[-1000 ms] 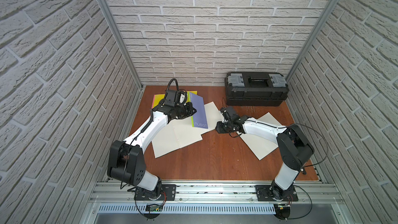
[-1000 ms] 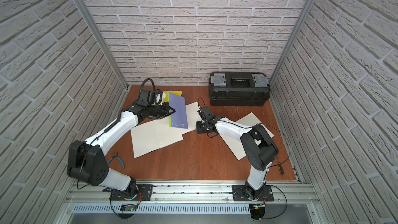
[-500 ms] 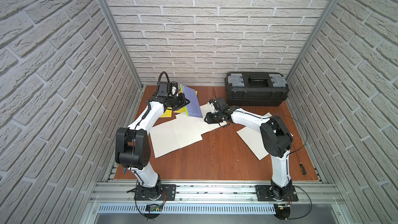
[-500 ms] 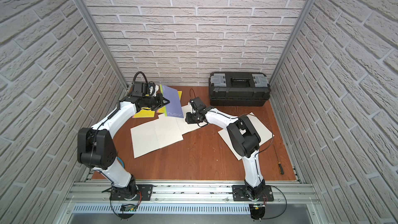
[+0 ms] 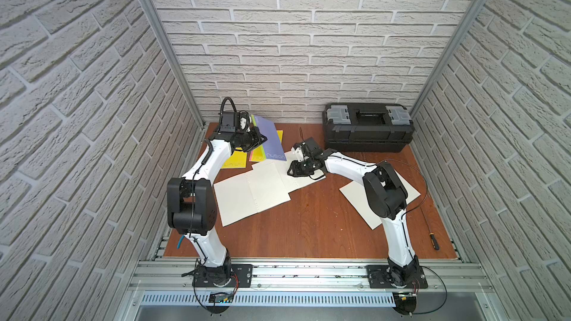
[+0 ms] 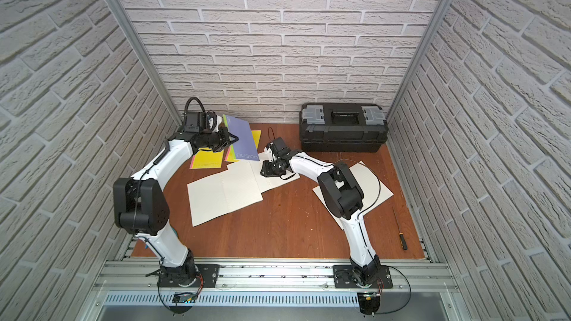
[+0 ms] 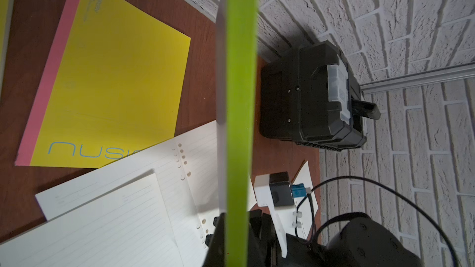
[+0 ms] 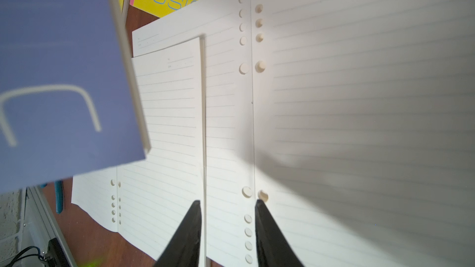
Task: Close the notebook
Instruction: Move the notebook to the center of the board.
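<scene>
The notebook's purple cover (image 5: 269,138) (image 6: 244,140), with a green strip along one edge, stands raised and tilted at the back left in both top views. My left gripper (image 5: 262,139) (image 6: 234,140) is shut on it. In the left wrist view the cover shows edge-on as a green band (image 7: 239,86) running out of the jaws (image 7: 235,229). My right gripper (image 5: 290,172) (image 6: 263,173) (image 8: 227,202) hovers low over open lined pages (image 8: 226,124), fingers a little apart with nothing between them. The purple cover (image 8: 59,73) hangs beside it.
Open lined pages (image 5: 253,194) lie in the middle. Yellow notebooks (image 5: 235,163) lie under the raised cover. A black toolbox (image 5: 367,129) stands at the back right. White sheets (image 5: 355,200) lie under the right arm. A screwdriver (image 5: 434,240) lies near the right edge.
The left gripper has carried the purple cover back and to the left, lifting it. The right gripper has moved left onto the lined pages and narrowed slightly.
</scene>
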Controlling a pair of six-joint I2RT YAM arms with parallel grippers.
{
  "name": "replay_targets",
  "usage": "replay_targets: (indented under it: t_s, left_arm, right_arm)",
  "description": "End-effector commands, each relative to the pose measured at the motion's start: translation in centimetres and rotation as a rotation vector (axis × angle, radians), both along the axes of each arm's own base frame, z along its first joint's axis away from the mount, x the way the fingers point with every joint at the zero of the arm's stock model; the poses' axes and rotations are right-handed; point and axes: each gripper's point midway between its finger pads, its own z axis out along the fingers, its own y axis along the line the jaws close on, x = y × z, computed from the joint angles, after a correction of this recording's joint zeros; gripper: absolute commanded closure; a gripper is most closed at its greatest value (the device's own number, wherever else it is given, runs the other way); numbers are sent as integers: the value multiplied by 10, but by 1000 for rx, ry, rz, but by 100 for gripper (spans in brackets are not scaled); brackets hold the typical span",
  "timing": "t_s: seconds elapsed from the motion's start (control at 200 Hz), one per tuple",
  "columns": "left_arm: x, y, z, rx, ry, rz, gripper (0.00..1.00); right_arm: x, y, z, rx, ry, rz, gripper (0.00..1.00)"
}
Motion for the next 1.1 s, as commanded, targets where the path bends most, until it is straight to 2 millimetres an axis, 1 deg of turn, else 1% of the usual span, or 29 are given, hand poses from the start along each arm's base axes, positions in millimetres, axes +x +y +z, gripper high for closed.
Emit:
replay_targets:
  t_s: [0.0,0.255,0.535,0.635,0.79,0.93,1.095]
  left_arm:
    - [14,2,18,-15,-83,-18,100]
    - [21,1,21,-20,-113,-30,100]
    - [21,0,14,-20,-99,-35,100]
    - [22,-1,15,-24,-107,-37,100]
    - [26,-3,16,-34,-119,-48,100]
    - [32,-6,13,-53,-126,-61,100]
    - [37,-12,5,-80,-128,-81,100]
  right_arm:
    - [-2,4,-5,21,20,14,64]
    - [-7,3,-17,14,50,20,64]
    - [-12,0,-33,-10,77,20,65]
    - [-16,-4,-40,-28,92,14,65]
    - [-29,-11,-48,-48,122,5,65]
    - [-47,-18,-57,-69,151,2,66]
    - [-63,-23,-57,-78,157,-4,66]
